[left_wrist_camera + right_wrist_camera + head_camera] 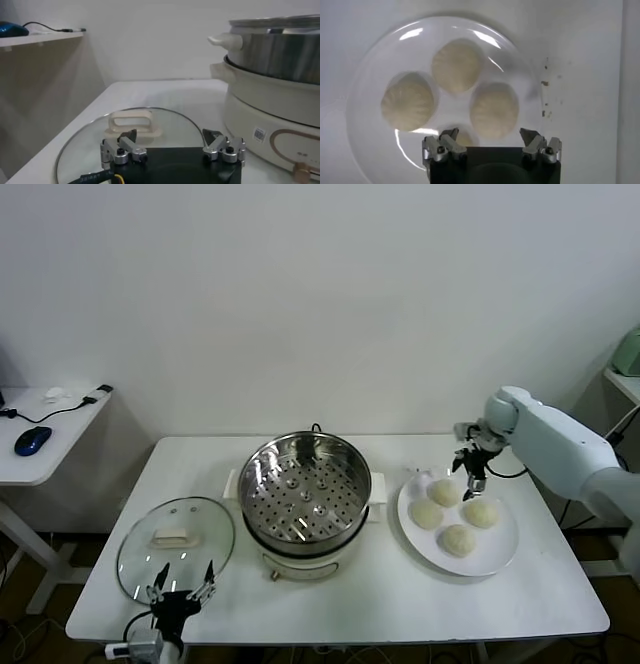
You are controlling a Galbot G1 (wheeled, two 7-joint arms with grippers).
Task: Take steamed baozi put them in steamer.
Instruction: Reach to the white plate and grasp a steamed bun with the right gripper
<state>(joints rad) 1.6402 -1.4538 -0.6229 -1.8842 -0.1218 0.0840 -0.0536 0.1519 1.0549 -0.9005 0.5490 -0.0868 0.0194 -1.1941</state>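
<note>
Several cream-white pleated baozi (443,492) lie on a flat white plate (505,556) at the table's right. The steamer (305,489), a shiny steel pot with a perforated tray on a cream base, stands mid-table and holds nothing. My right gripper (473,474) hovers open above the plate's far side. In the right wrist view the baozi (456,65) lie below its open gripper (489,136), one bun (495,110) just ahead of it. My left gripper (182,589) is open and empty at the table's front left, over the lid's near edge.
A round glass lid (176,546) with a cream handle lies flat left of the steamer; it also shows in the left wrist view (165,120), with the steamer (280,60) beside it. A side desk (45,434) with a blue mouse stands far left.
</note>
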